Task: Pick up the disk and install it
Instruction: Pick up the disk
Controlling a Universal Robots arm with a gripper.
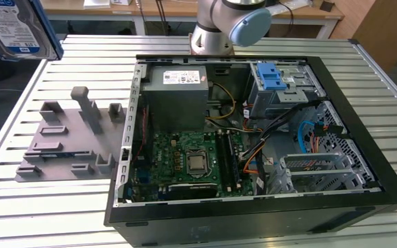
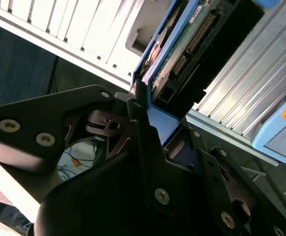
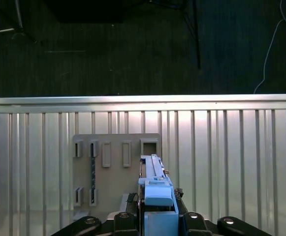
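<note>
I see the disk (image 1: 12, 28) high in the upper left corner of the exterior view, lifted clear of the slatted aluminium table (image 1: 47, 217), its flat silver face with a blue-and-white label turned toward the camera and a blue plastic rail along its edge. In the second wrist view the gripper (image 2: 155, 115) is pinching the disk (image 2: 182, 54) by that blue rail, matte black fingers (image 2: 139, 105) pressed against the plastic; the drive's green circuit board and a row of connector pins face this camera. In the first wrist view I look down the disk (image 3: 155, 187) edge-on, a thin slab capped by the pale blue bracket, held between the gripper (image 3: 160, 219) jaws above the ribbed table. Below it lies a grey plastic fixture plate (image 3: 115, 167) with rectangular slots and raised posts; in the exterior view that plate (image 1: 67, 139) sits at left centre, just beside the open black computer case (image 1: 384, 196). Inside the case I can make out a boxy grey power supply (image 1: 178, 98), a green motherboard (image 1: 192, 160), and a metal drive cage with a blue latch (image 1: 274, 77) at upper right. The robot arm (image 1: 223, 23) stands at top centre, smooth grey with a light-blue cap.
</note>
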